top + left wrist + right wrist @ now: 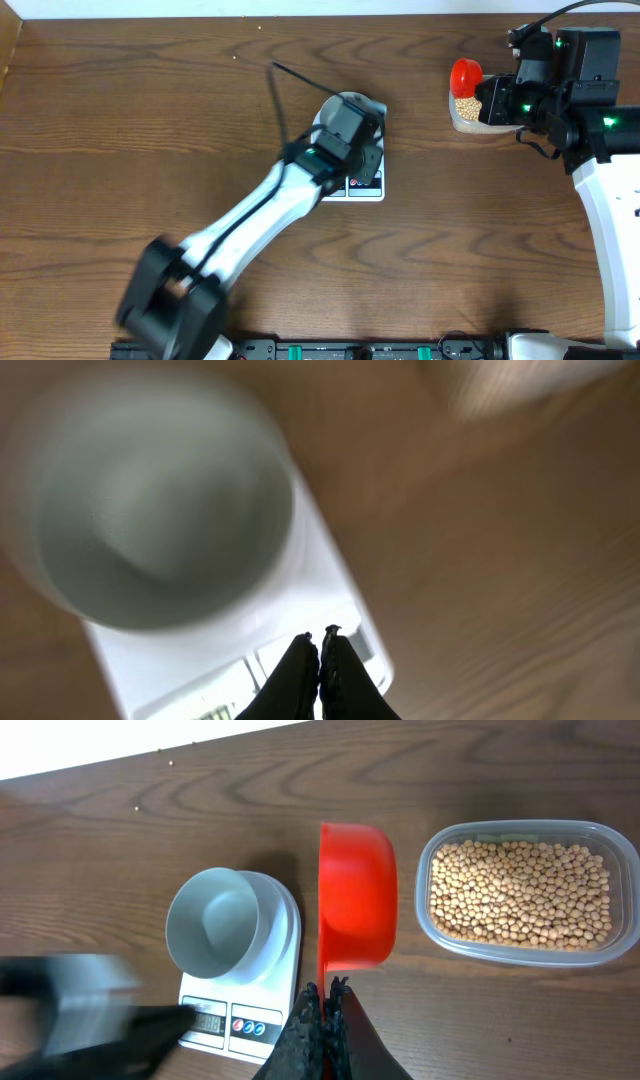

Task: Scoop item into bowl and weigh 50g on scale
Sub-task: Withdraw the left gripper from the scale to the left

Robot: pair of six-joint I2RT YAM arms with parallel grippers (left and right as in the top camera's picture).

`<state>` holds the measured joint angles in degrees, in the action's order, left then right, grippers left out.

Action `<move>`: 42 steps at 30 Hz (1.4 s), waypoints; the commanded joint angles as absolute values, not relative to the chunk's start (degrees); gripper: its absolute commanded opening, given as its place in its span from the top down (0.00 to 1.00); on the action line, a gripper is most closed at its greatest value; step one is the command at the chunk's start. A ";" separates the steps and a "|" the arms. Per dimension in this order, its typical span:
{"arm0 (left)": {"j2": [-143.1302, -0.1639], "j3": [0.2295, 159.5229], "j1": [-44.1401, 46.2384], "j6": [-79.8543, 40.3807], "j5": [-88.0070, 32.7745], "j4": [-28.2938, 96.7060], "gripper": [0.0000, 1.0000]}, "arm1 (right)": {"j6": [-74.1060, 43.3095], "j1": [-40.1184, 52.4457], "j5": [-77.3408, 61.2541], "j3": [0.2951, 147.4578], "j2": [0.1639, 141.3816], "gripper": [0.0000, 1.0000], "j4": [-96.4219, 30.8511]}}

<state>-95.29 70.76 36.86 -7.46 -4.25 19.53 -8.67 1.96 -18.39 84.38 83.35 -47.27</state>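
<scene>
The white bowl (212,920) stands empty on the white scale (282,935), as the left wrist view shows too with the bowl (150,510) and scale (325,585). My left gripper (320,638) is shut and empty, its tips well above the scale; overhead, the left gripper (362,172) covers most of the bowl (352,99). My right gripper (326,988) is shut on the handle of a red scoop (357,910), which hangs empty between the scale and a clear container (427,920) of tan beans (520,892). Overhead, the scoop (465,74) is over the beans (466,106).
The scale's display (205,1018) and round buttons (255,1026) face the near edge. The left arm (250,215) crosses the table diagonally from the bottom left. The right arm's white body (610,210) fills the right side. Bare wood lies at the left and back.
</scene>
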 commanded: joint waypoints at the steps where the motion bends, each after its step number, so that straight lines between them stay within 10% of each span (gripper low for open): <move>1: -89.82 71.96 36.67 -7.73 2.98 18.74 0.93 | -8.01 2.28 -18.33 85.45 83.44 0.99 -46.98; 20: -84.05 71.92 33.85 -15.75 14.17 35.62 0.93 | -8.01 2.28 -18.33 85.45 83.44 0.99 -46.92; 42: -81.52 71.57 21.32 -7.55 -3.75 43.57 0.93 | -7.97 2.28 -18.31 85.45 83.44 0.99 -46.94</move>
<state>-84.71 71.48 21.47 -8.03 -2.68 42.68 -8.64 1.96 -18.37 84.38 83.35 -47.05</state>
